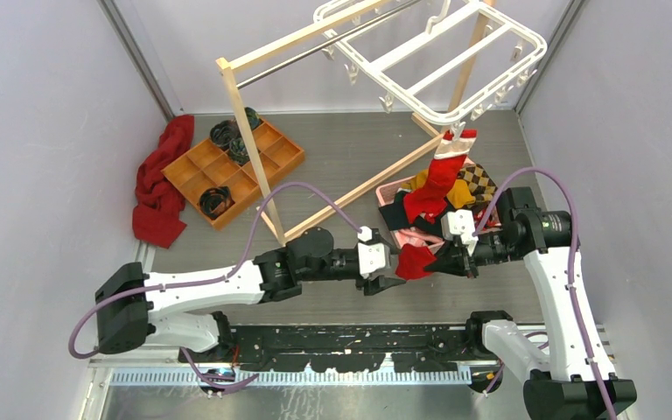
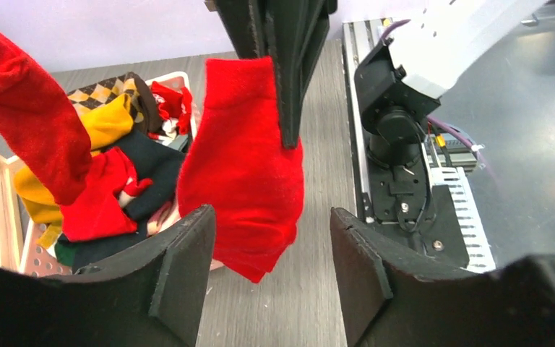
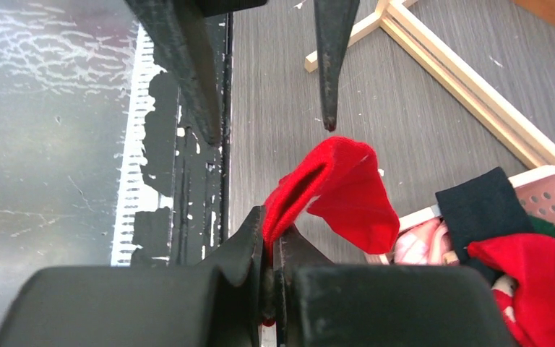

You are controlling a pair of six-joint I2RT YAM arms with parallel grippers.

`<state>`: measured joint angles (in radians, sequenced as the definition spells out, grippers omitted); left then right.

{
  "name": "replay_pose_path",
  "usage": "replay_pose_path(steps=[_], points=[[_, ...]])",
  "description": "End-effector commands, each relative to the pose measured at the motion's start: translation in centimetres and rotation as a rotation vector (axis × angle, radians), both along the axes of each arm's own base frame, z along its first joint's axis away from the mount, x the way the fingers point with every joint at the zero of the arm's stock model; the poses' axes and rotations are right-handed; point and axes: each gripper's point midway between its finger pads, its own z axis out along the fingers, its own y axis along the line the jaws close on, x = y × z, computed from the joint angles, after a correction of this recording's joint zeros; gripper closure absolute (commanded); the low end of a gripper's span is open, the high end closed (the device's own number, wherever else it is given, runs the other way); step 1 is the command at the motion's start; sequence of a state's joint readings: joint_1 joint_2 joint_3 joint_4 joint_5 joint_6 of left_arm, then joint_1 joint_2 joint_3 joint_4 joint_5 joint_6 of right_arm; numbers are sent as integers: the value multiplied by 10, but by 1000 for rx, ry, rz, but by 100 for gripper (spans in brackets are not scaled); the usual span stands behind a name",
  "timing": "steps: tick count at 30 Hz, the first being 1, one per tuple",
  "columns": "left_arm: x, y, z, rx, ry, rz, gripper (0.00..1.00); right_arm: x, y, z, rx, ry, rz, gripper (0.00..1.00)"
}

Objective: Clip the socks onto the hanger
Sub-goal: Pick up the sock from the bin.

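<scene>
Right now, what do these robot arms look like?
The left arm and right arm have white links and black joints, each trailing a purple cable. The left end effector and right end effector each have two black wedge-shaped fingers.
</scene>
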<state>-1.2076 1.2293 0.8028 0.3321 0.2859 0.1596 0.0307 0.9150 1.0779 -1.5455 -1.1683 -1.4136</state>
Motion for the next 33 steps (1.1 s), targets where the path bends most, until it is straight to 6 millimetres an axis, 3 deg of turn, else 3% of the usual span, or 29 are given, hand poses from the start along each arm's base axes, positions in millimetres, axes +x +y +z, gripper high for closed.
replay_pose_path(steps=[1,11,20,28,33], points=[[11,-15,59,-198,-78,3,42,-17,1,7,5,-18,61,99],[32,-14,75,-348,-35,46,45,-23,3,9,26,-25,89,98],[13,-25,70,-370,33,-81,50,-20,6,18,49,-45,90,98],[15,-29,58,-361,78,-104,60,-18,6,24,54,-63,91,98],[17,-30,61,-366,79,-104,79,-18,7,24,58,-61,90,98]])
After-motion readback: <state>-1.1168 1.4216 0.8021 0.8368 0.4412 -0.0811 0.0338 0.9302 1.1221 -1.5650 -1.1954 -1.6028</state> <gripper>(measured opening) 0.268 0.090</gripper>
